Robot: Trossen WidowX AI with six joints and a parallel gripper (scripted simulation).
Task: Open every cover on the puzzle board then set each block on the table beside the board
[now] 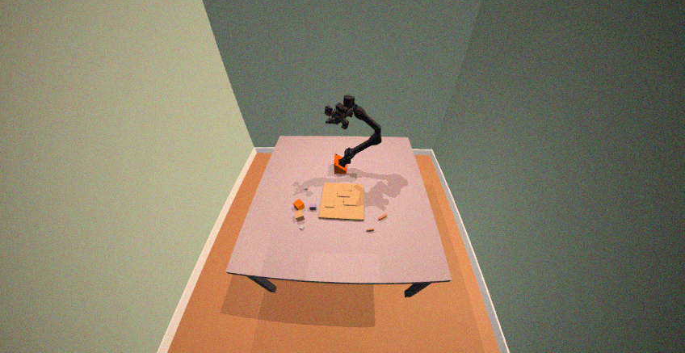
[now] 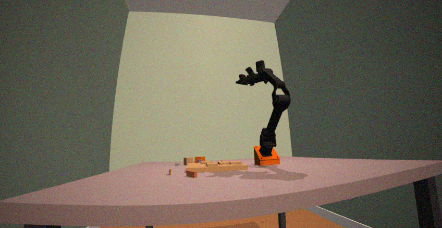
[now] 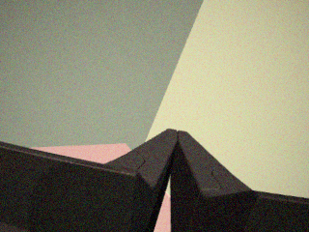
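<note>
My gripper (image 1: 328,121) (image 2: 236,82) (image 3: 176,139) is shut and empty, its fingertips meeting in the wrist view. It hangs high above the table, far from the board. The tan puzzle board (image 1: 338,213) (image 2: 199,169) lies flat, with several raised tan covers on it, among them one at the left (image 1: 329,203) and one near the middle (image 1: 350,202). The views are too small to show whether covers are open or wells empty. Left of the board stand an orange cube (image 1: 298,203), a tan block (image 1: 299,215) and a small purple block (image 1: 313,207).
An orange-red bar (image 1: 382,216) (image 2: 191,174) and a small brown piece (image 1: 370,229) (image 2: 170,171) lie right of the board in the top view. Small pale pieces lie at the front left (image 1: 301,227) and back left (image 1: 305,188). The arm's orange base (image 1: 340,169) (image 2: 269,162) stands behind the board.
</note>
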